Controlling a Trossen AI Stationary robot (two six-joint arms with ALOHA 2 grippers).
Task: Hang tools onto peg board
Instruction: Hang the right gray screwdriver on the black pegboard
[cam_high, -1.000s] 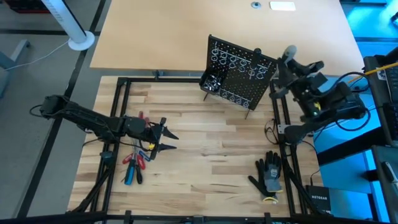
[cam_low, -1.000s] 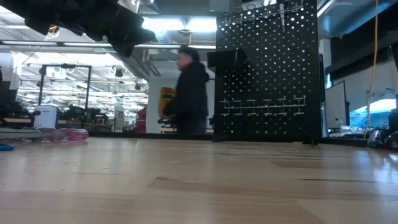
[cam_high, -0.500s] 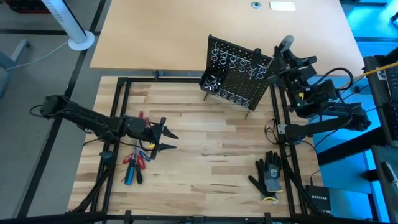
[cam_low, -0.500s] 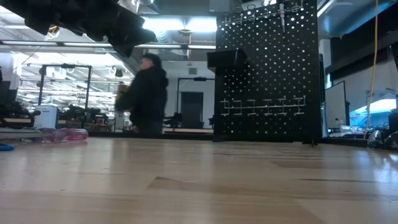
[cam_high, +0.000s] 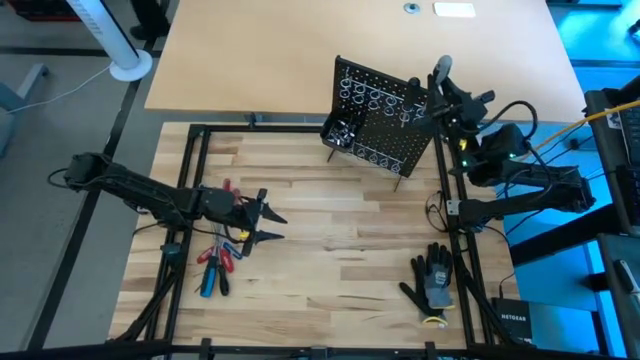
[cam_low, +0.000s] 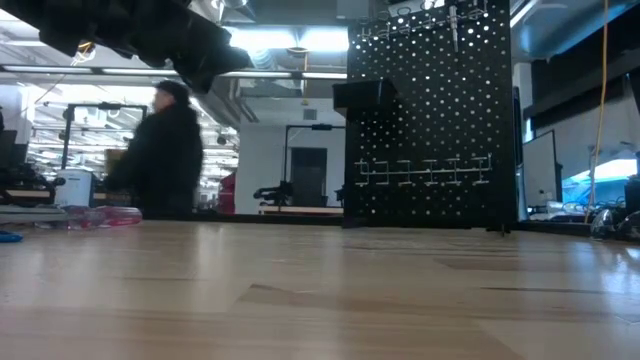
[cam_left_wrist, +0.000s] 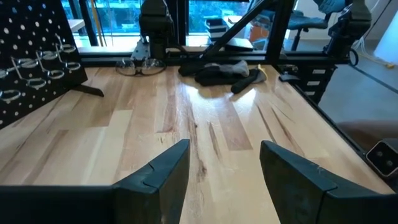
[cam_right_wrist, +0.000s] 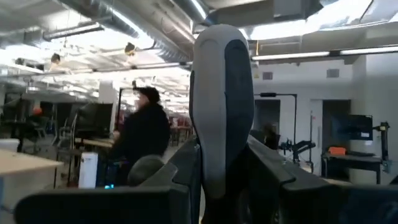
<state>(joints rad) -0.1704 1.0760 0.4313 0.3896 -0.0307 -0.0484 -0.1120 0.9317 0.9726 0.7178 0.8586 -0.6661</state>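
The peg board (cam_high: 385, 125) stands at the back of the table, near its middle, on thin legs, and the low view also shows the peg board (cam_low: 430, 110). One tool (cam_low: 453, 25) hangs in its top row. Several red- and blue-handled tools (cam_high: 215, 262) lie flat on the table at the left. Just above them, my left gripper (cam_high: 268, 222) is open and holds nothing; the left wrist view shows its gap (cam_left_wrist: 224, 174). My right gripper (cam_high: 445, 95) is raised at the board's right edge. It is shut on a grey-and-black-handled tool (cam_right_wrist: 221, 106). My right gripper pinches the lower part of the tool's handle (cam_right_wrist: 219, 177) between its two fingers (cam_right_wrist: 186, 168). The handle's rounded free end (cam_high: 441, 68) sticks out past the fingertips, slanting up. The tool is lifted clear of the table. The gripper hides its shaft.
A black-and-grey glove (cam_high: 432, 280) lies near the table's right front. A black frame (cam_high: 190, 180) runs around the work surface. Bare wood lies between the left gripper and the peg board. A person (cam_low: 165, 150) walks in the room behind the table.
My right gripper has swung toward the table's left, in to the peg board's right edge. It has sunk a little and rolled, carrying the tool along. The person in the room behind has walked to the left.
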